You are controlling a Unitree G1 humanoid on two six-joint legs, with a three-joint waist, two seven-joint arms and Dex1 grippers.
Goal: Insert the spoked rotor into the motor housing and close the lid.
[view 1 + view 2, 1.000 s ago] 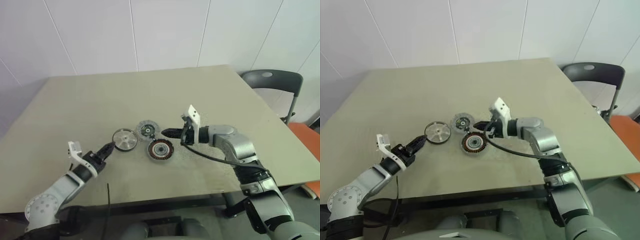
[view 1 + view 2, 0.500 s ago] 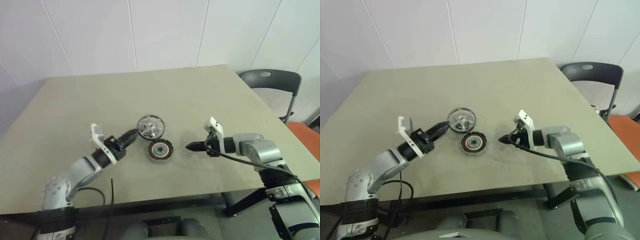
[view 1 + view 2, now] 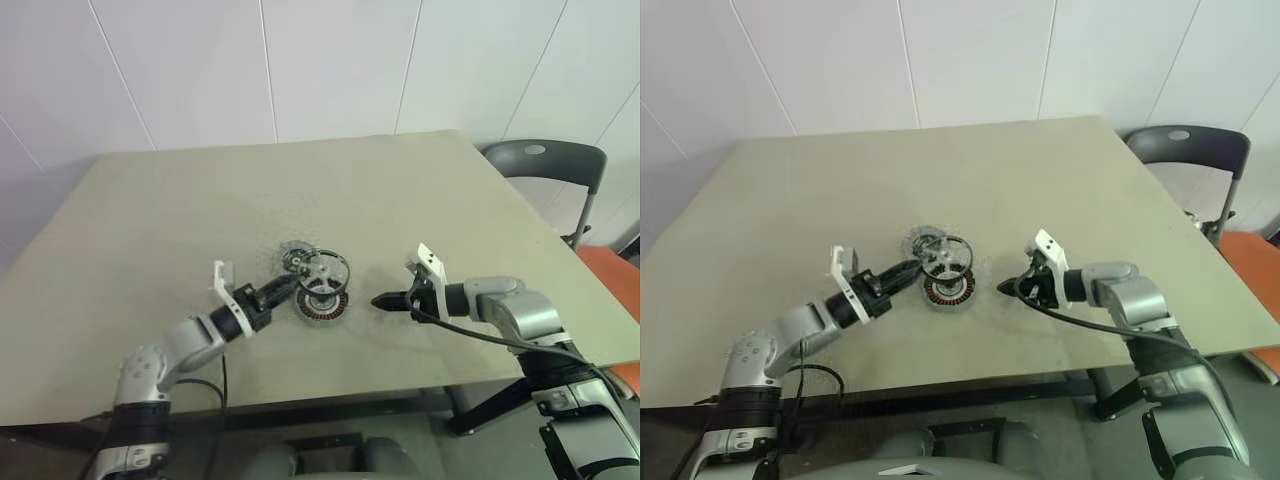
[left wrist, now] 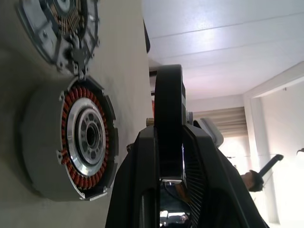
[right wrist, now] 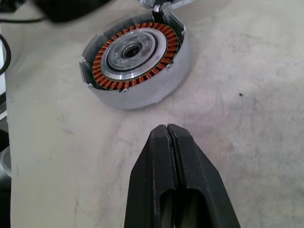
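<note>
The left gripper (image 3: 283,290) is clamped on the rim of the spoked rotor (image 3: 327,271), a small shiny silvery metal wheel with dark gaps between its spokes, and holds it roughly level, just above the motor housing (image 3: 320,301), a round dark ring with copper-coloured windings around a pale silver-white centre, lying on the beige table (image 3: 200,210). The lid (image 3: 295,258), a flat round grey disc with a ribbed rim and dark centre, lies touching or just beside the far side of the housing, partly hidden behind the rotor. The right gripper (image 3: 377,300) rests near the housing's right side with its fingers pressed together, grasping nothing.

The chief risk, as I judge it, is the alignment: lowered off centre, the rotor could catch its rim on the housing wall and jam. The narrow edge grip could also let it slip or swing. With nothing bracing it, the housing may slide into the lid.
</note>
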